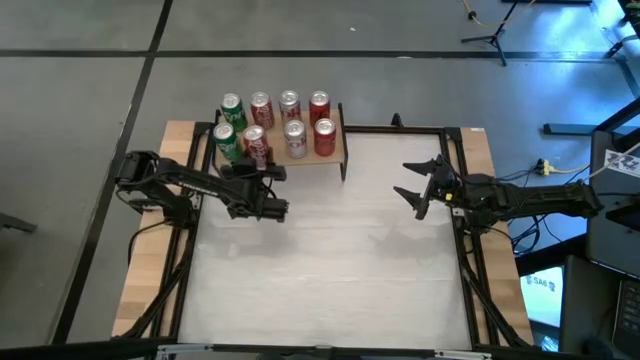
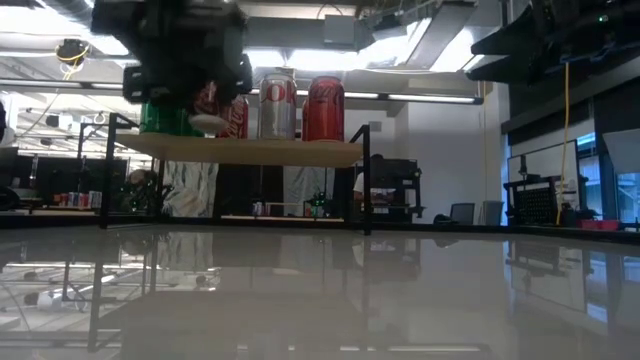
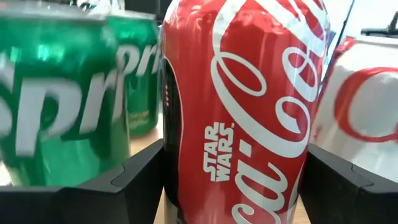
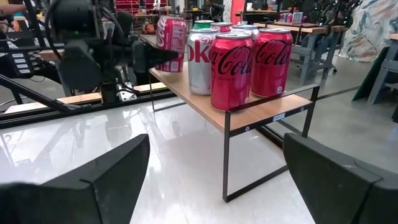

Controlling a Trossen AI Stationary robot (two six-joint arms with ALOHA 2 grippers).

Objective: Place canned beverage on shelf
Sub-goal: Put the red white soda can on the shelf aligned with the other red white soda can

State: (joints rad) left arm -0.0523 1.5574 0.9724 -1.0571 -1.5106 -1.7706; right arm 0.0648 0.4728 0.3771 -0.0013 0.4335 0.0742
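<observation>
White worktop (image 1: 320, 260): shelf (image 1: 335, 155) located upper centre, seven cans carried. Red can (image 1: 256, 146) just above its front edge is held by left tool (image 1: 262, 172). Right tool (image 1: 421, 188), spread wide, is parked centre right.

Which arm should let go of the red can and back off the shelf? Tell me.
Left. The left gripper has its fingers on either side of the red can, which is held just above the shelf beside the green cans. The right gripper is open over the table, away from the shelf.
</observation>
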